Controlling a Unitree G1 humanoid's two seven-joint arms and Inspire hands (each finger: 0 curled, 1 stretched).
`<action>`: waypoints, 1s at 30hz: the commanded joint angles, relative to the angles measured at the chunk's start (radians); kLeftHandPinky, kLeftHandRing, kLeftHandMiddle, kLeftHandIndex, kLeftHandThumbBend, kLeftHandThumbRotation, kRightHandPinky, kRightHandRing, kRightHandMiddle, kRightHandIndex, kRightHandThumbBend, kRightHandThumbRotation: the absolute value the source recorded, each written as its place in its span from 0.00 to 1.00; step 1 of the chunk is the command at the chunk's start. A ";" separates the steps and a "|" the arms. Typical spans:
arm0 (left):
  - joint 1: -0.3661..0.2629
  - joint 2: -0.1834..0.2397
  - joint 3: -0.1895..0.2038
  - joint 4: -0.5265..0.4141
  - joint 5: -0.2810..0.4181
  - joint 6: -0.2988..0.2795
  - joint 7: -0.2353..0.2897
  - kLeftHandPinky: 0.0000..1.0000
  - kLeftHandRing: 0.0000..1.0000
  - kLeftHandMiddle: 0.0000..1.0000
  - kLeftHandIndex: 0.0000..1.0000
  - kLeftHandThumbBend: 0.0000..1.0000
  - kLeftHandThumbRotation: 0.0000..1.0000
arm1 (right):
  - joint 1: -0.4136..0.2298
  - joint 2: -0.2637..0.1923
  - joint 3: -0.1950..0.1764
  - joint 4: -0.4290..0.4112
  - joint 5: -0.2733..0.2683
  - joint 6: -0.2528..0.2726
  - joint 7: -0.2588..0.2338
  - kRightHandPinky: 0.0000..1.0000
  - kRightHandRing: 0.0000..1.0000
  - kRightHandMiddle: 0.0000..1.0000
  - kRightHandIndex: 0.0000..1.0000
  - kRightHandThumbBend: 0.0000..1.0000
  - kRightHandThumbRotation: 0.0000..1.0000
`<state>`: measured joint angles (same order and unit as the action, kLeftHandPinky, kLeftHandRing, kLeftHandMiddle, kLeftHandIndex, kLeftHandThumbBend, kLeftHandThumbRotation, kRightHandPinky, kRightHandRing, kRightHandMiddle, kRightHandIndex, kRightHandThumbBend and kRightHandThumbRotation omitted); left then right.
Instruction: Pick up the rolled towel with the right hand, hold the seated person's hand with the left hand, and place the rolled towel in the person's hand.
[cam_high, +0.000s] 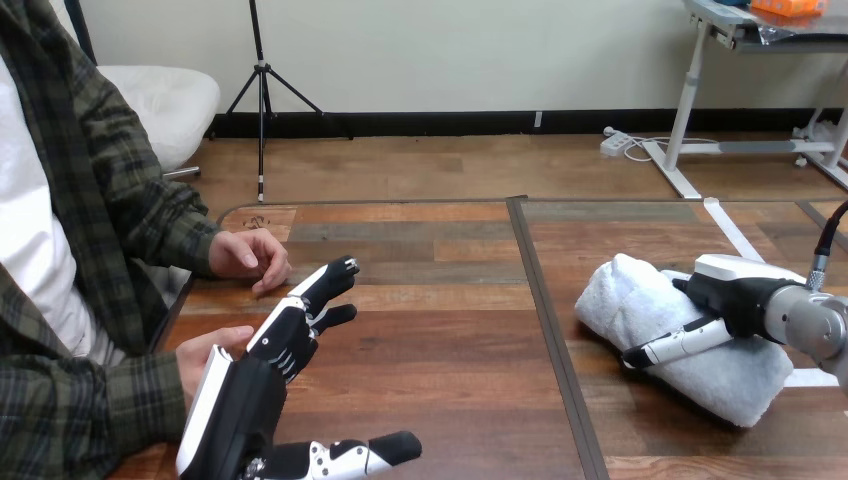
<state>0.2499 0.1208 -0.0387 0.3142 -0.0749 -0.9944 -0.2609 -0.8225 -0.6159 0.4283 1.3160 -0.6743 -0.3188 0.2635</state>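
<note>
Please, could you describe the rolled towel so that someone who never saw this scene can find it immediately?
Look at the wooden table, on the part right of the dark strip that crosses it. There lies the rolled towel, a thick white fluffy bundle, with the robot's right hand resting on it. It is the only soft, pale thing on the table.

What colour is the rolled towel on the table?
White; the fluffy rolled cloth towel shows best in head view.

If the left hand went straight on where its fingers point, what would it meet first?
Probably nothing: bare table ahead; the person's farther hand lies left of that line, though depth is unclear.
</note>
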 joint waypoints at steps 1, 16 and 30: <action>-0.004 0.009 -0.012 -0.105 -0.019 0.012 -0.003 0.82 0.91 0.91 0.85 1.00 0.19 | -0.035 0.057 0.015 0.017 -0.002 -0.016 -0.017 1.00 1.00 1.00 1.00 1.00 0.69; 0.038 0.009 0.004 -0.216 0.010 0.035 0.013 0.80 0.90 0.91 0.85 1.00 0.15 | -0.008 0.110 -0.026 0.023 0.047 0.012 -0.070 0.79 0.85 0.89 0.95 1.00 0.56; 0.074 0.012 -0.002 -0.318 -0.003 0.097 0.014 0.80 0.90 0.90 0.84 1.00 0.10 | 0.034 0.166 -0.042 0.016 0.078 0.033 -0.207 0.54 0.56 0.61 0.62 0.96 0.06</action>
<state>0.3317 0.1230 -0.0349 0.0712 -0.0684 -0.9174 -0.2505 -0.7933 -0.5111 0.3855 1.3425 -0.6055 -0.2926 0.0860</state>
